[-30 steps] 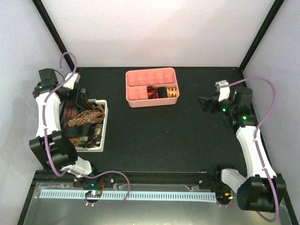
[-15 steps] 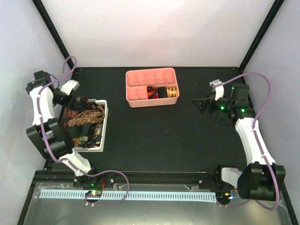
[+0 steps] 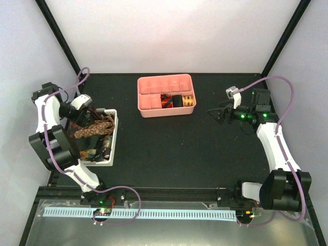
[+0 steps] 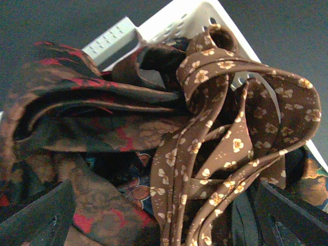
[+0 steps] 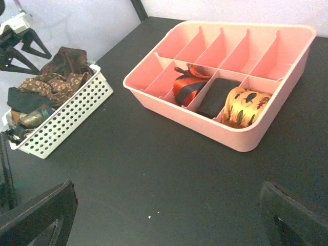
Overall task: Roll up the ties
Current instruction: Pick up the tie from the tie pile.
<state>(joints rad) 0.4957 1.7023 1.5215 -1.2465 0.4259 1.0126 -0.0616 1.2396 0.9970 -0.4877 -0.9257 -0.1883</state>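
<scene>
Done: three rolled ties (image 3: 177,100), tray (image 3: 148,111) at 12 o'clock | To do: loose ties (image 3: 92,129), basket (image 3: 114,146) at 9 o'clock | left tool (image 4: 164,220), right tool (image 5: 164,215): both spread

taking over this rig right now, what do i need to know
Left end effector: open, empty, over the white slotted plastic basket.
Right end effector: open, empty, above the black table near the pink compartmented plastic tray.
Done: three rolled in the tray's near row: red-orange striped tie, black tie, gold patterned tie.
Left: brown flower-print tie and dark red-and-black ties, tangled in the basket, unrolled.
</scene>
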